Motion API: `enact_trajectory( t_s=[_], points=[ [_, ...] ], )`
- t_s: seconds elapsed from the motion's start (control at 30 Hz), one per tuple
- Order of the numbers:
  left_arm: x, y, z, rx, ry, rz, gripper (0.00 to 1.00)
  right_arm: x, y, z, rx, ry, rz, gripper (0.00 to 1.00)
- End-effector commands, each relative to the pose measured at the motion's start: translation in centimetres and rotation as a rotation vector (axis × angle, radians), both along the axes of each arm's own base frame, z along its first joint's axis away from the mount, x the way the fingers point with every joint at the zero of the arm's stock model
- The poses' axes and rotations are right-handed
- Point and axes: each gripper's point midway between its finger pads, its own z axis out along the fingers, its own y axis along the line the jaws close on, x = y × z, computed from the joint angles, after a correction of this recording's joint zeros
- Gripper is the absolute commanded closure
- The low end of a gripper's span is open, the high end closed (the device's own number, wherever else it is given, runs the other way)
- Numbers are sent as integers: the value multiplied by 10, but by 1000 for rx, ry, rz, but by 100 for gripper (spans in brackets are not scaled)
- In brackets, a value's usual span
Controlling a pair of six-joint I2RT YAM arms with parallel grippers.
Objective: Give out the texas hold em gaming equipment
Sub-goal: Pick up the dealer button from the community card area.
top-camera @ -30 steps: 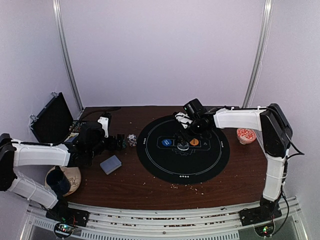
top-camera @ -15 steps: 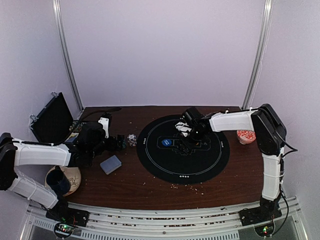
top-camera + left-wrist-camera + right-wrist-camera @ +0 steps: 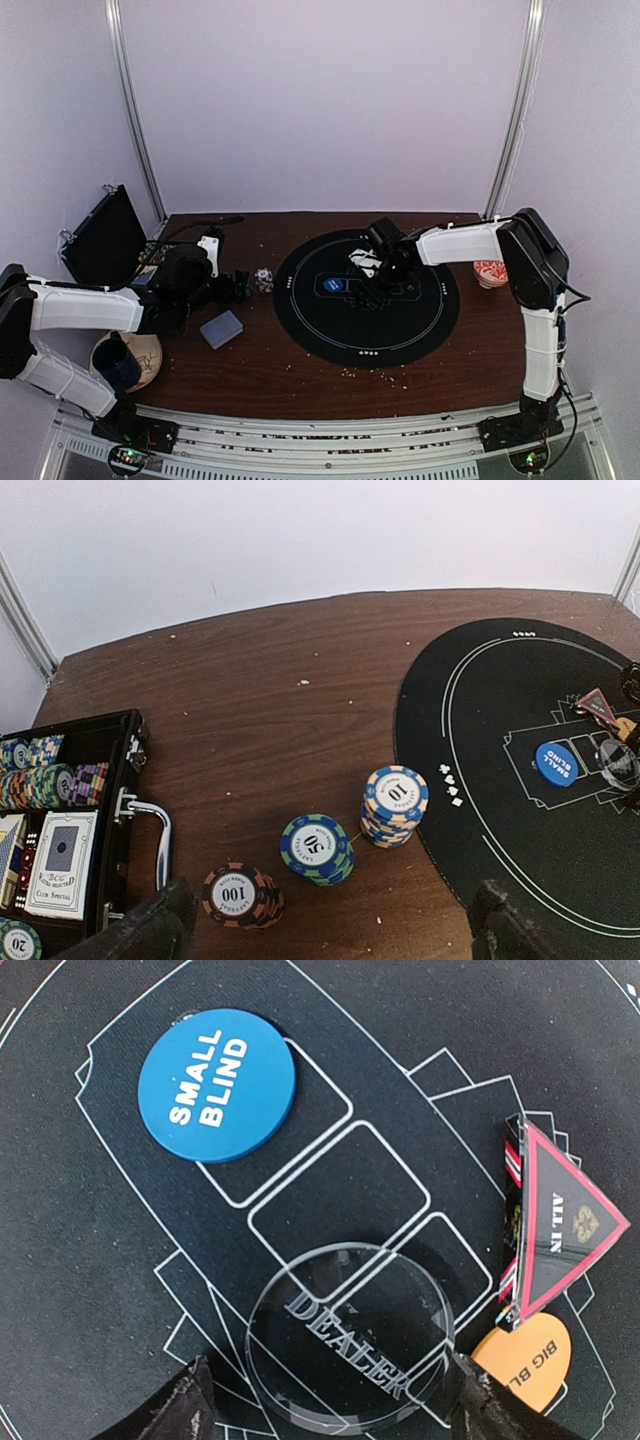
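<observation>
A clear round DEALER disc point(image 3: 350, 1335) lies on the black mat point(image 3: 80, 1260). My right gripper point(image 3: 335, 1400) is open and straddles it: the right finger point(image 3: 485, 1410) is at the disc's rim, the left finger point(image 3: 185, 1405) stands a little apart. On the mat nearby are a blue SMALL BLIND disc point(image 3: 216, 1085), a red ALL IN triangle point(image 3: 560, 1230) and an orange disc point(image 3: 525, 1360). My left gripper point(image 3: 330, 935) is open wide above the wood. In front of it stand three chip stacks marked 100 point(image 3: 240, 895), 50 point(image 3: 317, 848) and 10 point(image 3: 395, 805). A grey-blue card deck point(image 3: 221, 328) lies near the left arm.
An open black case point(image 3: 125, 770) at the far left holds more chips and a boxed card pack. The red-and-white bowl point(image 3: 491, 271) sits right of the mat point(image 3: 366, 330). A dark cup on a round wooden coaster point(image 3: 140, 355) stands at the front left.
The right gripper has moved left and down onto the mat over the dealer disc, and its jaws have narrowed. The left arm has not moved.
</observation>
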Motion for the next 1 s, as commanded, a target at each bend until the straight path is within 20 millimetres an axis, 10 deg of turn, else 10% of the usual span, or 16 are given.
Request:
enact_trajectory(
  t_s=[0.0,0.4,0.97],
  points=[
    [7,-3,17,-24,-50,14,2,3,4,-13,12,27,-6,22],
    [7,-4,17,-21,-49,10,2,7,1,-15,12,28,-17,44],
    [6,1,21,-23,-68,31,2,28,81,97,178,-202,99,49]
  ],
)
